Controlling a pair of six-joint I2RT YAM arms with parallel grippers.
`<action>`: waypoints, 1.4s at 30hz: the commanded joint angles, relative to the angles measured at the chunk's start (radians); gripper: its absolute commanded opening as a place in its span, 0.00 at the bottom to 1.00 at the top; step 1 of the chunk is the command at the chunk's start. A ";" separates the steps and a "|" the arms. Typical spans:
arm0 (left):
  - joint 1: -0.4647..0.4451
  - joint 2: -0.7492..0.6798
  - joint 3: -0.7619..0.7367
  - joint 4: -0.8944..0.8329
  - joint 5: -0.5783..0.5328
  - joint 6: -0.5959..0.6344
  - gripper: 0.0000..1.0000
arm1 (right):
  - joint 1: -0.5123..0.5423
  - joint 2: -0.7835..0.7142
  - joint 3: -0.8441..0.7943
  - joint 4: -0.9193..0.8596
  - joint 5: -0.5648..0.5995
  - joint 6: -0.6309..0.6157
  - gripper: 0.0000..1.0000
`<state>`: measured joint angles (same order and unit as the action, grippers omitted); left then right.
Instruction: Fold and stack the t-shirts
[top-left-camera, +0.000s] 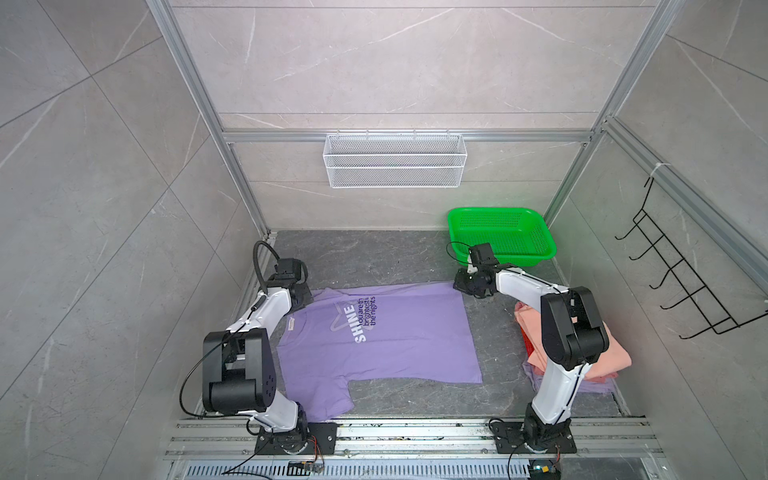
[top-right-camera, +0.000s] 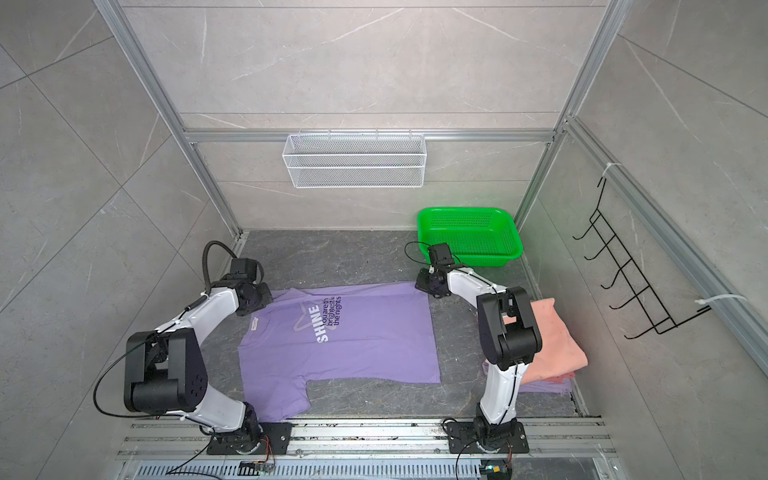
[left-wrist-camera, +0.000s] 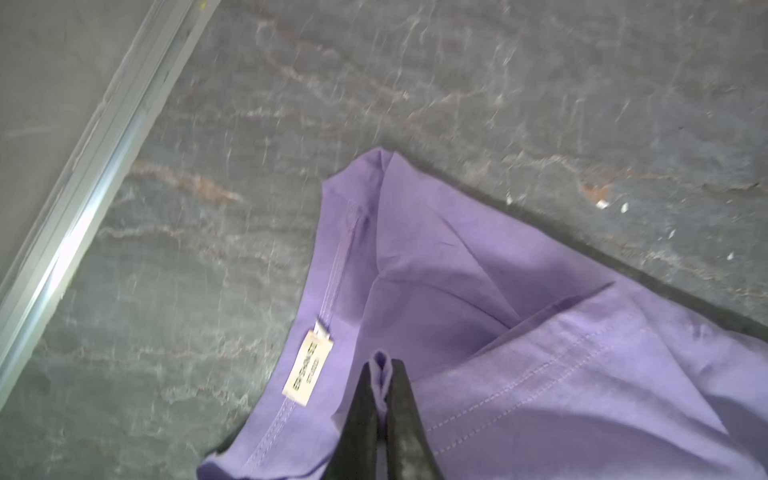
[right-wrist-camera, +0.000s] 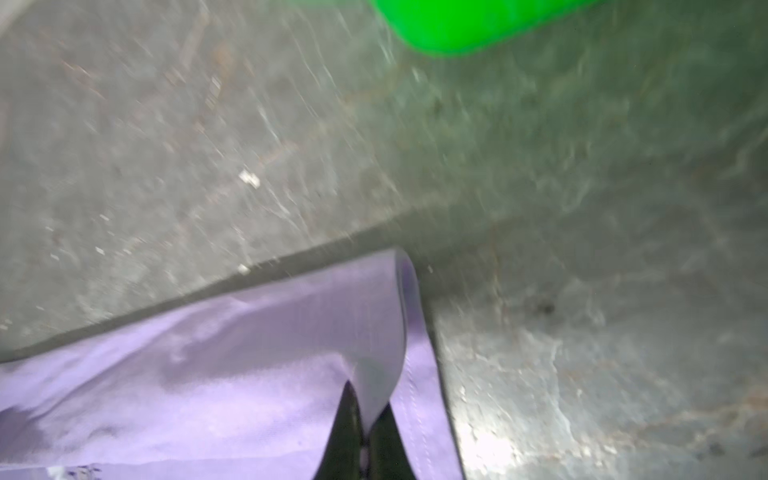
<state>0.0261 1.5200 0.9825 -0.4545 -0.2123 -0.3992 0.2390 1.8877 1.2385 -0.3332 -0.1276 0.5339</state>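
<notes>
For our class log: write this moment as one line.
left gripper: shut on purple shirt | right gripper: shut on purple shirt | pink shirt: folded

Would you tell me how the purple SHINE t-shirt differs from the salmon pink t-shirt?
The purple SHINE t-shirt lies spread open, the salmon pink t-shirt folded. The purple one is printed, the pink plain. The left gripper and right gripper pinch the purple; neither holds the pink. Both are pastel cloth.

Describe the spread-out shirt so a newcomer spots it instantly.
On the dark table, between the left arm and right arm, one tee lies spread flat: the lavender tee. Unlike the pink pile by the right arm, it is unfolded and bears a white SHINE star print.
</notes>
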 joint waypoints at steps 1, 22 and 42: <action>-0.016 -0.170 -0.055 -0.044 -0.006 -0.078 0.23 | -0.002 -0.083 -0.047 -0.045 0.019 0.002 0.28; -0.170 0.044 0.066 0.019 0.141 -0.130 0.58 | 0.171 -0.001 0.089 0.091 -0.029 0.056 0.50; -0.172 0.264 0.192 -0.024 0.099 -0.220 0.22 | 0.184 0.064 0.109 0.102 -0.006 0.061 0.51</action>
<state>-0.1463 1.7733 1.1427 -0.4667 -0.1204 -0.5911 0.4171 1.9430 1.3338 -0.2337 -0.1524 0.5838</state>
